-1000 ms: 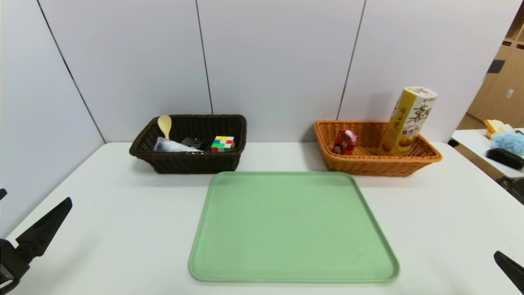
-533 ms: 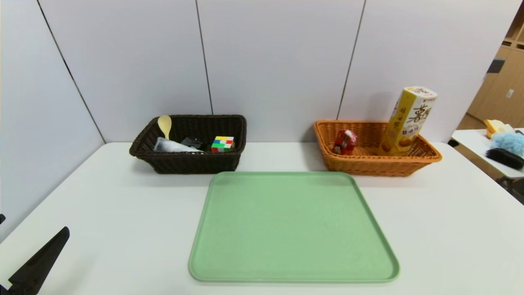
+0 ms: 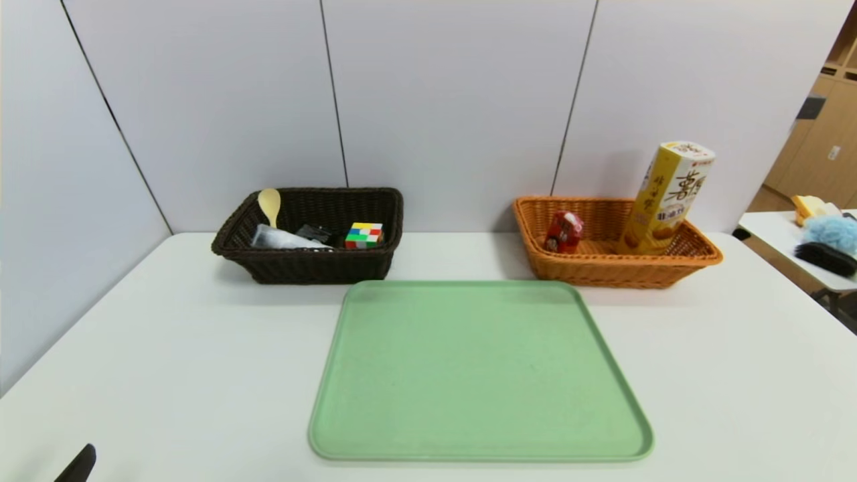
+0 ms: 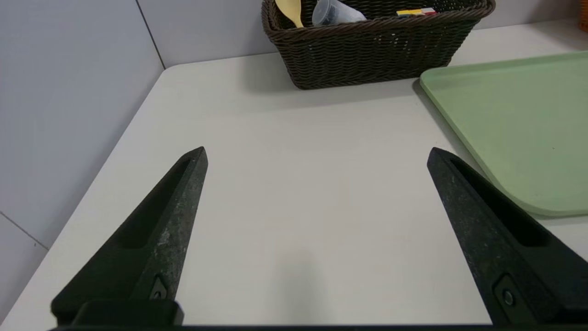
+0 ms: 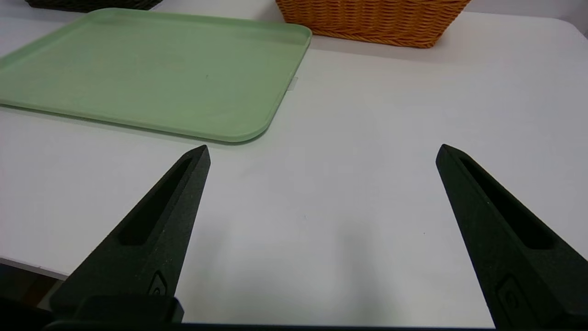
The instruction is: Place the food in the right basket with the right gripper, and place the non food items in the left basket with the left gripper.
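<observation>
From the head view I see the white table [image 3: 167, 348] with a green tray [image 3: 479, 375] in the middle. I can only see one black tip of my left gripper [image 3: 77, 466], low at the near left corner. The dark brown left basket [image 3: 311, 264] sits far ahead of it, against the wall. Inside that basket are the yellow spoon [image 3: 269, 203], the clear bottle [image 3: 281, 238], a dark tube [image 3: 313, 232] and the puzzle cube [image 3: 363, 235]. The orange right basket [image 3: 602, 268] is far off on the other side of the tray. In it the small red carton [image 3: 564, 232] stands near one end, and the tall yellow snack box [image 3: 666, 197] leans near the other end. My right gripper does not show here.

In the left wrist view, my left gripper [image 4: 317, 156] has its two fingers wide apart with nothing between them. It hangs over bare table. The left basket [image 4: 374, 55] is ahead of it, and the tray [image 4: 514, 124] is just beside one finger. I see the spoon [image 4: 290, 10] and the bottle [image 4: 335, 14] poking up in the basket.

In the right wrist view, my right gripper [image 5: 321, 154] also has its fingers wide apart and holds nothing. It is over bare table near the table's front edge. The tray [image 5: 151, 69] is ahead of one finger, and the right basket [image 5: 372, 20] is farther ahead.
</observation>
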Motion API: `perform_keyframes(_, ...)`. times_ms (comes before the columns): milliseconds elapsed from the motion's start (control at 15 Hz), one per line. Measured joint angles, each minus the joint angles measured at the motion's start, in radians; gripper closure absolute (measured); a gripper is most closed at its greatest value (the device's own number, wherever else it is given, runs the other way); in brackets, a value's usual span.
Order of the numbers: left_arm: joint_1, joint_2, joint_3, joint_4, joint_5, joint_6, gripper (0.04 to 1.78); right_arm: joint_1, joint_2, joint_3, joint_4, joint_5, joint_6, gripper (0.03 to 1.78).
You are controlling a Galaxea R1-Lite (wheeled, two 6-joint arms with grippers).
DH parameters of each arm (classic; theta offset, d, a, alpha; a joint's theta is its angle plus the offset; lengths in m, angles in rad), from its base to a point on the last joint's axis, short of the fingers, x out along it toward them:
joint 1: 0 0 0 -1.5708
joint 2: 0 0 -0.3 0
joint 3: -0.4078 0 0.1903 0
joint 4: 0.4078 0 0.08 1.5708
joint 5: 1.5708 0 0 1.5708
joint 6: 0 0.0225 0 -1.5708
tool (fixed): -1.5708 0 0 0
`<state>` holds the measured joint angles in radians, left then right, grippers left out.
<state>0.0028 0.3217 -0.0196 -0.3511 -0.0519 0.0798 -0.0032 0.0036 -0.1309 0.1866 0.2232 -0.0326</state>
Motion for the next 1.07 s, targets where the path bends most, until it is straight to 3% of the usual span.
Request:
perform_keyframes(267,-0.003,-0.237,0.011,0.243,-0.011,-0.013,0.13,0.0,-0.005,-0.001,0.007,-0.003,0.004,0.11)
perform_keyframes(400,-0.004,-0.286,0.015,0.292,-0.012,-0.033,0.13,0.0,-0.005,0.006,-0.003,-0.018,0.003,0.11)
perform_keyframes(600,-0.004,-0.314,0.018,0.294,-0.01,-0.039,0.13,0.001,-0.005,0.027,-0.006,-0.112,0.001,0.11)
perform_keyframes(1067,-0.004,-0.322,0.018,0.356,0.052,-0.033,0.13,0.001,-0.005,0.056,-0.009,-0.23,-0.007,0.11)
